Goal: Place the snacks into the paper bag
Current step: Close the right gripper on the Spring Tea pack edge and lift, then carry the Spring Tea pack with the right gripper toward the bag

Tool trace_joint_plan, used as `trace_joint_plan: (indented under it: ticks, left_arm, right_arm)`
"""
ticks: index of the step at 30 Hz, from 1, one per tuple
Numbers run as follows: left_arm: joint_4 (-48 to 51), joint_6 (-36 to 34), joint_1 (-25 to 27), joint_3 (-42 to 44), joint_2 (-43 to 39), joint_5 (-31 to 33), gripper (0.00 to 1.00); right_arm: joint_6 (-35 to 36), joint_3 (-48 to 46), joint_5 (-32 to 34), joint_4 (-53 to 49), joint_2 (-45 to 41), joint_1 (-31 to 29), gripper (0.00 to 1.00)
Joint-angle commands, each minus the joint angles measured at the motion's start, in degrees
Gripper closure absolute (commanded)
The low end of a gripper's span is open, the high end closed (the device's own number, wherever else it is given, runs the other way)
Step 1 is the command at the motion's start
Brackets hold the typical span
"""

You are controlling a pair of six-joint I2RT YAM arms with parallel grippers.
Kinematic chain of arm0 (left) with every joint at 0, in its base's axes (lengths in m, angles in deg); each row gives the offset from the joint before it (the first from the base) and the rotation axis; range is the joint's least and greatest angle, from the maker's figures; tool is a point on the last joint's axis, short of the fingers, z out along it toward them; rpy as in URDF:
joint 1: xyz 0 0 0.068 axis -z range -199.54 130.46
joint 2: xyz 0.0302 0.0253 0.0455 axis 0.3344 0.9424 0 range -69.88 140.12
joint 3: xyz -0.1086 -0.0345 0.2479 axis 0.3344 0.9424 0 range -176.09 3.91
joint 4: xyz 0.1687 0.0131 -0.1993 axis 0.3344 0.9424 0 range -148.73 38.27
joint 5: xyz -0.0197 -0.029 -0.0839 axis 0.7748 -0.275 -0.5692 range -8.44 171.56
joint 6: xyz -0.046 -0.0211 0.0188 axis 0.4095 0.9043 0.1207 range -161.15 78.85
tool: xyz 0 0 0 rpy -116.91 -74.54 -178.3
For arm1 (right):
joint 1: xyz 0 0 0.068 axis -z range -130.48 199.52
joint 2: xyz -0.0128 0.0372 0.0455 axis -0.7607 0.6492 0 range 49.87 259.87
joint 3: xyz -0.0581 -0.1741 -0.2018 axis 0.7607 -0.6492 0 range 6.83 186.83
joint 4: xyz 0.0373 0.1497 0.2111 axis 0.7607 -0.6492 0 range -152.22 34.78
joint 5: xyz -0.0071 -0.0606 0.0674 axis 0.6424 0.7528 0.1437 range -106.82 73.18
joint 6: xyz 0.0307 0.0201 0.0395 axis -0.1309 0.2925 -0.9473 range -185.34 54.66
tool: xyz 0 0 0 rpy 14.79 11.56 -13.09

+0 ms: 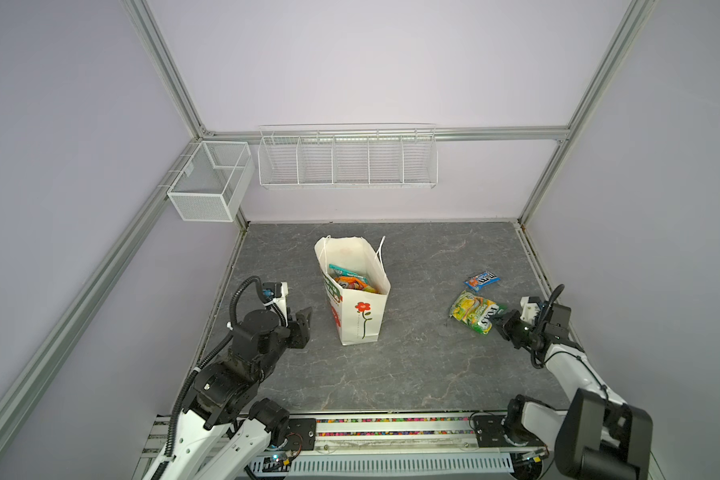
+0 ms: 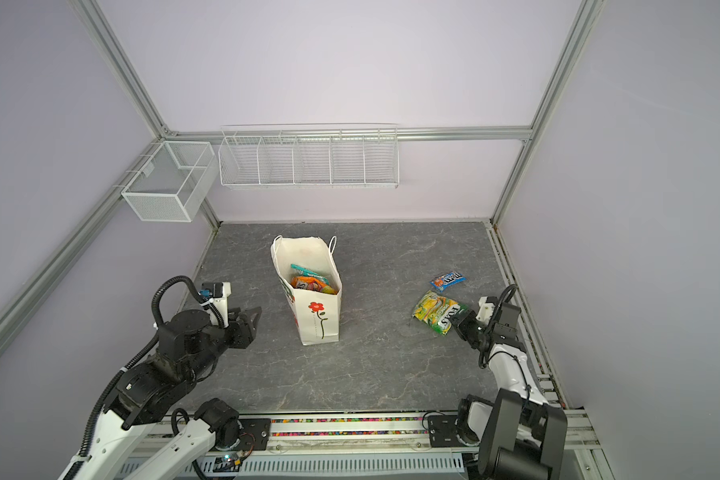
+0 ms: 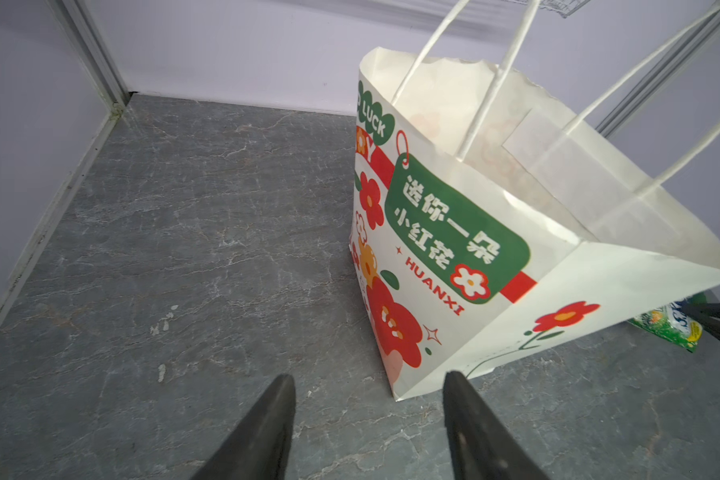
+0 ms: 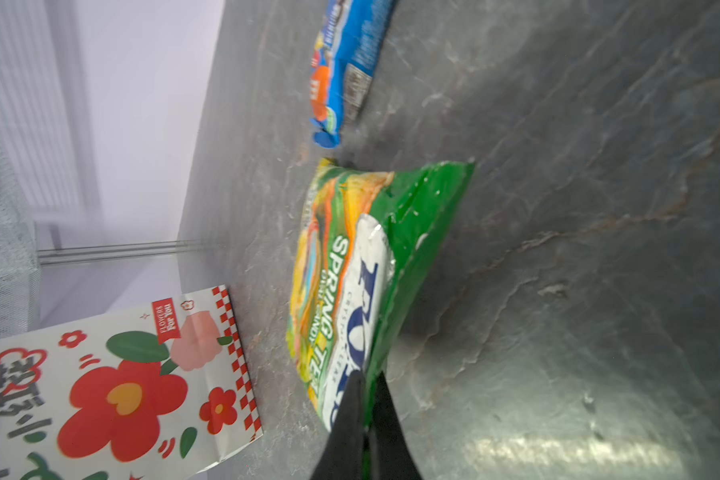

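Note:
The paper bag [image 1: 362,320] [image 2: 316,322] stands upright and open mid-table, with a teal snack [image 1: 346,271] and an orange snack [image 1: 352,284] inside. In both top views a green-yellow FOX'S packet [image 1: 472,316] [image 2: 433,316] lies at the right. My right gripper [image 1: 499,319] [image 4: 366,376] is shut on that packet's [image 4: 350,257] green edge. A blue M&M's packet [image 1: 481,281] [image 4: 341,70] lies just beyond it on the table. My left gripper [image 1: 306,316] [image 3: 368,378] hangs open and empty, close to the bag's [image 3: 454,232] left side.
A white wire rack [image 1: 348,160] with several compartments hangs on the back wall. A white mesh basket [image 1: 208,183] hangs at the back left corner. Aluminium frame posts edge the grey marbled table [image 1: 425,374].

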State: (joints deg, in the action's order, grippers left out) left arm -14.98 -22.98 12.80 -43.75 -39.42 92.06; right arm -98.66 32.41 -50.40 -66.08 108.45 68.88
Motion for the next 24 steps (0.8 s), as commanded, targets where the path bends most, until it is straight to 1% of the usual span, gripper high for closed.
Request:
trace_joint_plan:
  ticks: [1, 5, 9, 17, 18, 24]
  left_arm:
    - [-0.94, -1.20, -0.22, 0.45, -1.95, -4.96, 0.42]
    - [-0.18, -1.70, -0.25, 0.36, -3.59, -5.93, 0.42]
    - [-0.15, -1.38, -0.26, 0.66, -4.47, -7.04, 0.42]
    - [-1.02, -1.26, -0.26, 1.58, -4.90, -7.23, 0.42]
    - [-1.24, -1.21, -0.26, 1.73, -4.85, -7.31, 0.42]
    - [-1.52, -1.21, -0.26, 2.04, -4.61, -7.75, 0.42]
  right_arm:
    - [3.86, 4.58, 0.72, -8.78, -7.56, -0.94, 0.94]
    - [4.93, 8.81, 1.47, -13.40, -14.17, -2.38, 0.94]
    - [5.52, 13.73, 2.79, -16.62, -16.85, -5.22, 0.94]
    - [5.80, 24.41, 4.26, -20.22, -16.23, -11.56, 0.93]
    - [5.96, 26.87, 4.38, -20.53, -15.81, -12.42, 0.93]
    - [7.75, 34.14, 6.39, -22.81, -13.33, -18.24, 0.93]
